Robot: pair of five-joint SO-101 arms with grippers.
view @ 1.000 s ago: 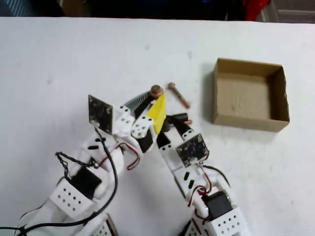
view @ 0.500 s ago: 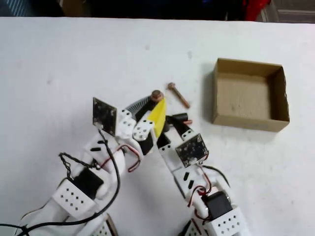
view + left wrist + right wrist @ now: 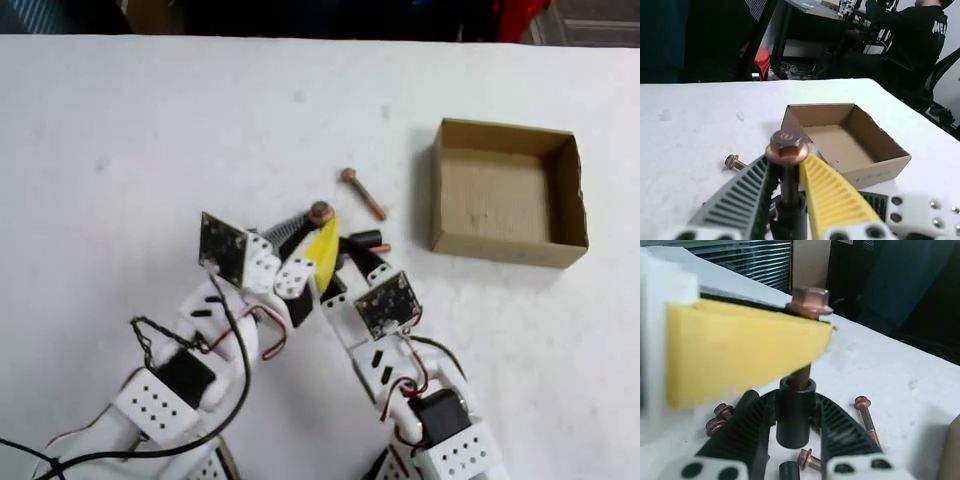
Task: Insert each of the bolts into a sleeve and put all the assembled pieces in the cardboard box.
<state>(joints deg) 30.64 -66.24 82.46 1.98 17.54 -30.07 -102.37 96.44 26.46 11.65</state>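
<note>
- The left gripper (image 3: 788, 167) has the bolt (image 3: 786, 148) pinched head-up between its grey and yellow fingers (image 3: 832, 195), a fair way short of the cardboard box (image 3: 875, 167).
- The right gripper (image 3: 795, 401) is clamped on the black sleeve (image 3: 794, 415), upright right under that bolt, and the shaft dips into the sleeve's mouth.
- A loose bolt (image 3: 362, 193) lies on the table (image 3: 150, 120) between the pair and the box.
- A spare sleeve (image 3: 364, 239) lies near the box's front corner.

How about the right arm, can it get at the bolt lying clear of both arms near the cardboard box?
Probably not. The table up to the loose bolt looks free, but the right gripper is shut on a sleeve, and the left gripper holds a bolt in it.
</note>
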